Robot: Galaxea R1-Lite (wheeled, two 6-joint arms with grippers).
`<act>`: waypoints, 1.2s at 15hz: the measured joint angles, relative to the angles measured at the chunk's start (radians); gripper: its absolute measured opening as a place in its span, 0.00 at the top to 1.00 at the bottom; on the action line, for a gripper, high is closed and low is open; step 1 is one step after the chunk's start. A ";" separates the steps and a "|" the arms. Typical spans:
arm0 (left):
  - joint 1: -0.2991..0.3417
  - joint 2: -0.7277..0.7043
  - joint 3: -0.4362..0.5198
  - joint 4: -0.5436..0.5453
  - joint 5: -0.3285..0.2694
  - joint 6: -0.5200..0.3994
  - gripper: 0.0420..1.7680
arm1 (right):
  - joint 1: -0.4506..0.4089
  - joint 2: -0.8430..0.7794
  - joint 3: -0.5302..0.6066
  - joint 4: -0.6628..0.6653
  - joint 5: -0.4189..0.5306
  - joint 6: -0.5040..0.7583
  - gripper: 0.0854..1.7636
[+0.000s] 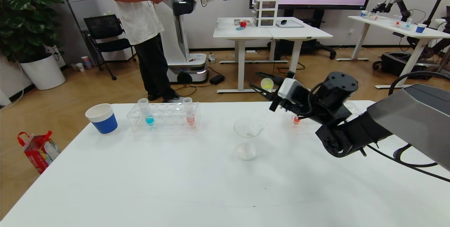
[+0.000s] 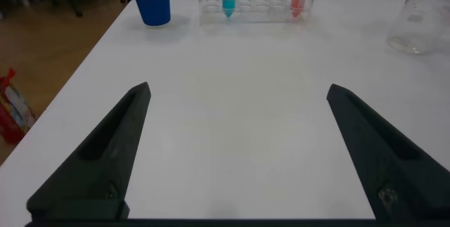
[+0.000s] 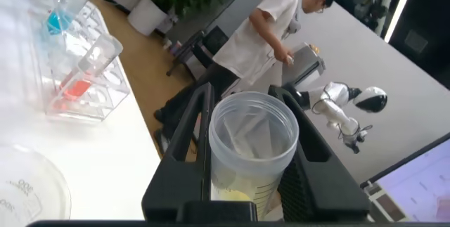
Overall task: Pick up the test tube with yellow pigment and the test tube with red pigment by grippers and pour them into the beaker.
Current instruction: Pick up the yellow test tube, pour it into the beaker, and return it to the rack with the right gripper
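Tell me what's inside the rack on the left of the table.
The clear rack holds a blue-liquid tube and a red-liquid tube, both upright. The other slots look empty, though the clear plastic makes that hard to confirm.

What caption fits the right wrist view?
Right gripper shut on the yellow tube, the beaker and tube rack beyond.

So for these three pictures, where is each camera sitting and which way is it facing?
Head view: high on the robot, looking forward and down over the white table; the right arm shows, its right claw shut on the test tube with yellow pigment.
Left wrist view: low over the table, facing the tube rack; the open left claw frames it.
Right wrist view: behind the right claw, looking along the held tube.
Shared: all three show the rack and the beaker.
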 joint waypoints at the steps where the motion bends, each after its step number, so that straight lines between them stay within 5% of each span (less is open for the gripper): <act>1: 0.000 0.000 0.000 0.000 0.000 0.000 0.01 | -0.005 0.007 0.000 0.001 0.023 -0.023 0.74; 13: 0.000 0.000 0.000 0.000 0.000 0.000 0.01 | 0.000 0.088 -0.136 0.077 0.256 -0.365 0.74; 18: 0.000 0.000 0.000 0.000 0.000 0.000 0.01 | 0.008 0.108 -0.169 0.144 0.267 -0.491 0.74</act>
